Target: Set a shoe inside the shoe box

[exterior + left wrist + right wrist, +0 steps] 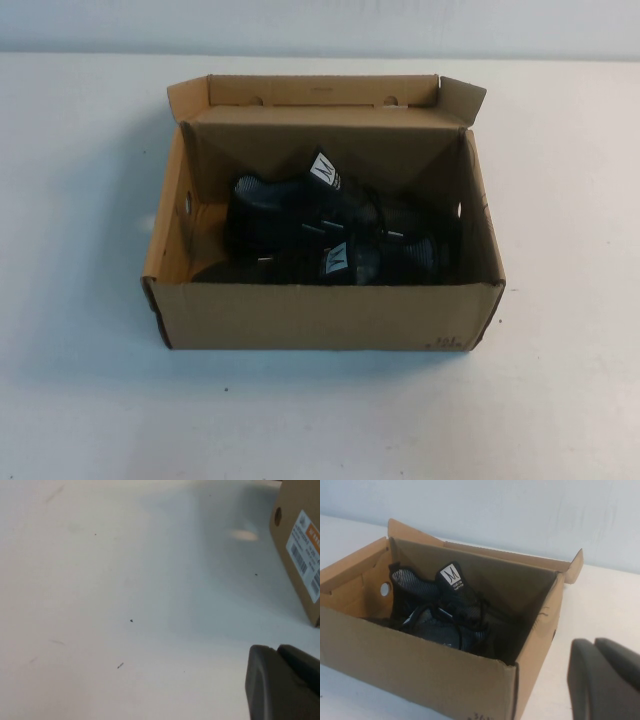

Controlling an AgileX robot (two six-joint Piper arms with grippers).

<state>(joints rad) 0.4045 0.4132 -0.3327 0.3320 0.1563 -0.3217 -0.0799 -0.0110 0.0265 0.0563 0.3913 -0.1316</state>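
An open cardboard shoe box [320, 315] stands in the middle of the white table. Two black shoes with white tongue labels lie inside it, one toward the back left [290, 205] and one toward the front right [400, 255]. The right wrist view shows the box [420, 675] with the shoes [440, 612] in it. My right gripper [594, 642] is shut and empty, beside the box and apart from it. My left gripper [276, 650] is shut and empty over bare table, with a labelled end of the box [300, 545] ahead. Neither gripper shows in the high view.
The box's lid flap [320, 92] stands up at the back. The white table [80, 200] surrounds the box on all sides. A pale wall runs along the far edge.
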